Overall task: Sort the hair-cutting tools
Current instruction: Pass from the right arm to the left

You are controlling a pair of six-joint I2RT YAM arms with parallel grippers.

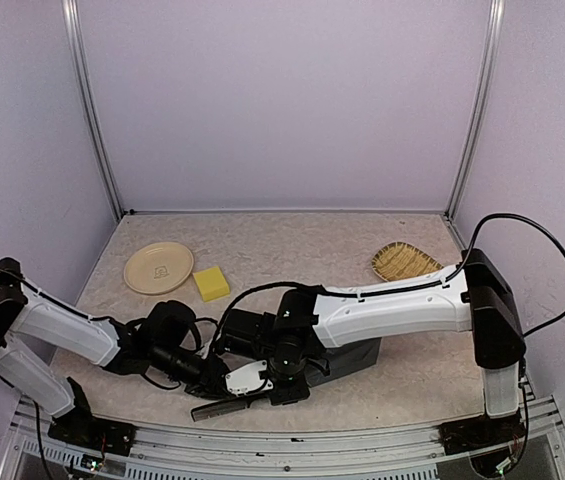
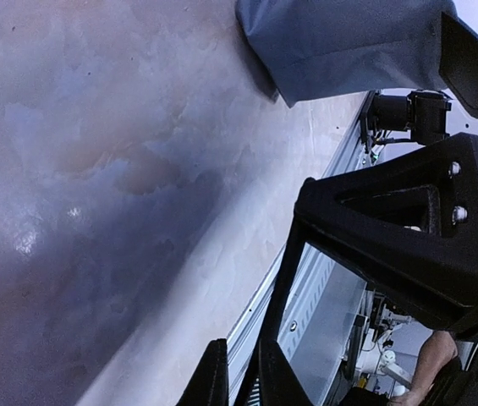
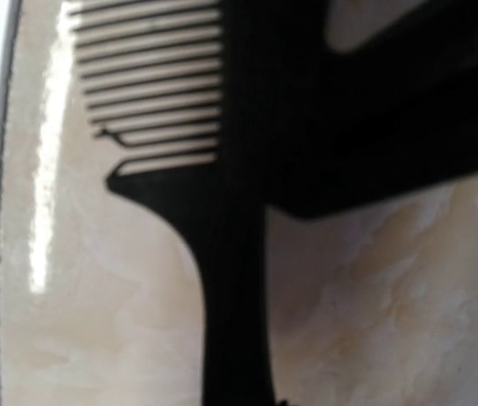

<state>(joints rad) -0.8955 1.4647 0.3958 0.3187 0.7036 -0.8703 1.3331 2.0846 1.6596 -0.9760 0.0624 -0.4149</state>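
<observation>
The long black comb lies low along the table's front edge. In the right wrist view the comb fills the frame, teeth at the top and handle running out at the bottom middle. My right gripper is at the handle end and seems shut on it, though its fingers do not show. My left gripper sits just above the comb's teeth end. In its own view the left gripper shows a narrow gap, with a thin black bar against one finger. Scissors, clipper and the small piece are out of view.
The grey zip pouch lies under my right arm and shows in the left wrist view. A beige plate and a yellow sponge sit at the back left, a wicker basket at the back right. The metal front rail is close by.
</observation>
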